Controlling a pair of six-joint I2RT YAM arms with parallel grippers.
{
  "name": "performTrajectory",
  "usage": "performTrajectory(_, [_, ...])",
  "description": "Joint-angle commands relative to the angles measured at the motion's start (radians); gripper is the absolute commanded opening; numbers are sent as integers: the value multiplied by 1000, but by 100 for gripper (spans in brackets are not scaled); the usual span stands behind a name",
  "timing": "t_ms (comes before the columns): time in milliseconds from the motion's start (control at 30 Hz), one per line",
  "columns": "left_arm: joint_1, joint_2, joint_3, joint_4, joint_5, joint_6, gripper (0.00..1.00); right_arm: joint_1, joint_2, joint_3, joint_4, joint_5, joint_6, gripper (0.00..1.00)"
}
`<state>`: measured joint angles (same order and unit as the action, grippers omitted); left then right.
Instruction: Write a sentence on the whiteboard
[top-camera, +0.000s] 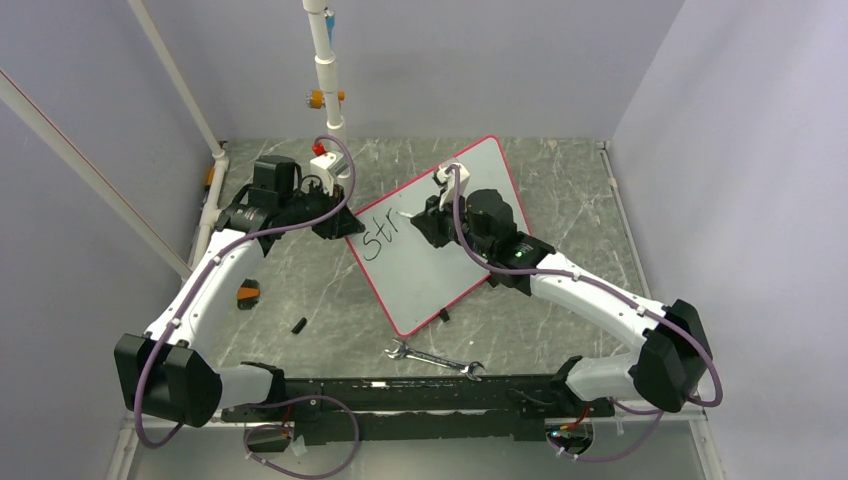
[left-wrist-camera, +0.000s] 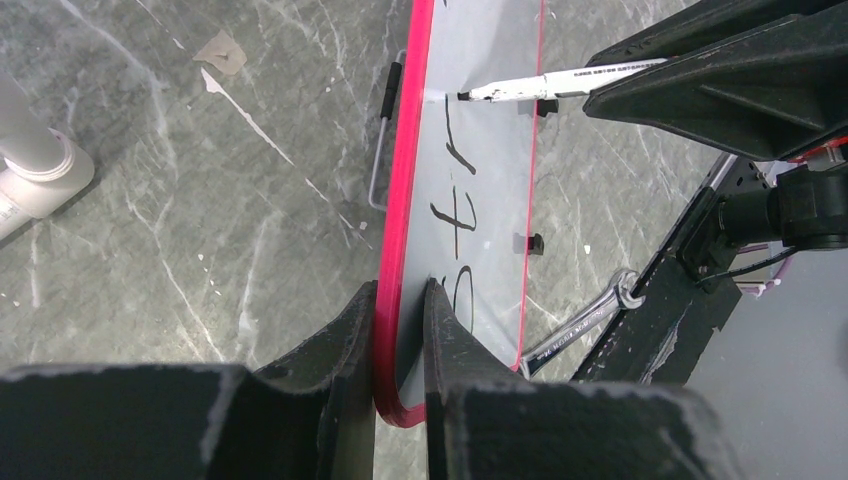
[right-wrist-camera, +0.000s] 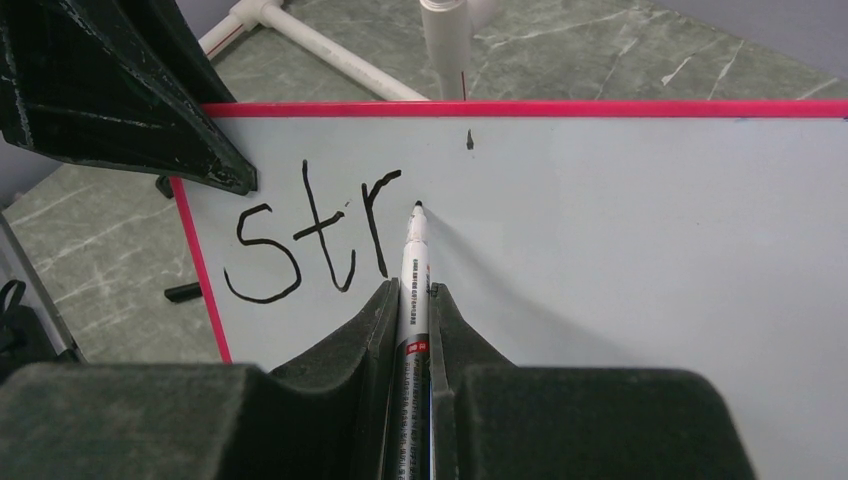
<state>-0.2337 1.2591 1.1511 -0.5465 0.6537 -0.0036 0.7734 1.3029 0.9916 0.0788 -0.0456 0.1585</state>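
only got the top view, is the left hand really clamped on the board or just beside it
observer: Clamped. The left wrist view shows the left hand shut on the red rim of the whiteboard, a finger on each face.
operator: pen tip touching
observer: It appears so. In the right wrist view the marker in the right hand has its tip at the surface, just right of the lettering "Str".
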Motion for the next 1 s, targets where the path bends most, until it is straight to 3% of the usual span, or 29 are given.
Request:
performTrajectory(0, [-1, -18, 4, 10, -132, 103, 0, -4, 3, 23, 47, -22, 9, 0])
performTrajectory(500, [-1, -16, 3, 10, -133, 103, 0, -3, -41, -80, 24, -64, 9, 0])
performTrajectory(967, [-3, -17, 4, 9, -133, 103, 0, -4, -27, -46, -17, 42, 9, 0])
